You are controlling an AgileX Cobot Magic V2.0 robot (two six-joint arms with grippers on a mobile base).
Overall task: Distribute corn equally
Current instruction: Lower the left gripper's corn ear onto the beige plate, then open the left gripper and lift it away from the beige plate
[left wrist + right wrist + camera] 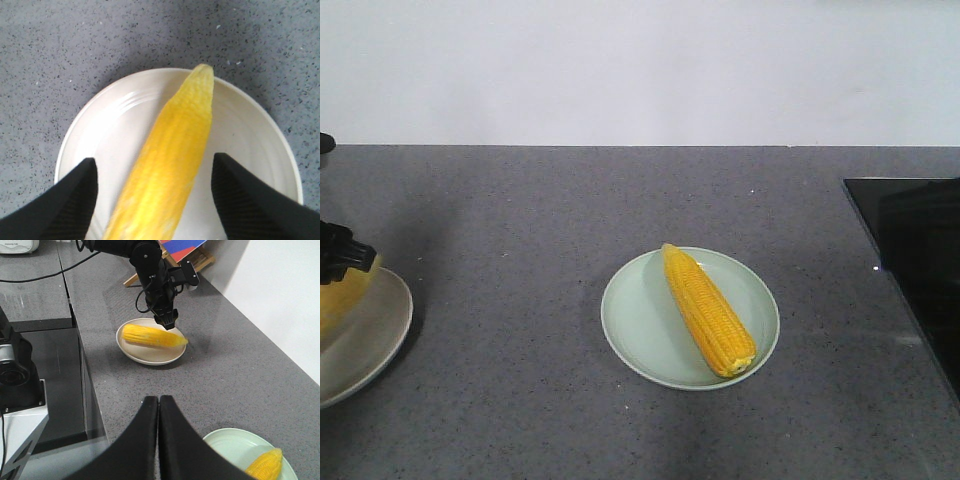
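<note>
Bright, even indoor light, soft shadows beside the plates, glare on the white plate, close corn cob blurred in left wrist view, front view sharp.

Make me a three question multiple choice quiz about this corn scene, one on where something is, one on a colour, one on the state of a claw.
1. Where does the corn cob in the front view lie?
A. On the bare counter
B. On the pale green plate
C. On the black panel

2. What colour is the plate under the left claw?
A. Cream white
B. Red
C. Dark blue

3. How is the right claw?
A. Wide open around a cob
B. Holding a plate
C. Shut, with nothing held

Answers:
1. B, the cob rests diagonally across the green plate.
2. A, the left wrist view shows a cream white plate beneath a second cob.
3. C, the right wrist view shows its fingers pressed together, empty.
</note>
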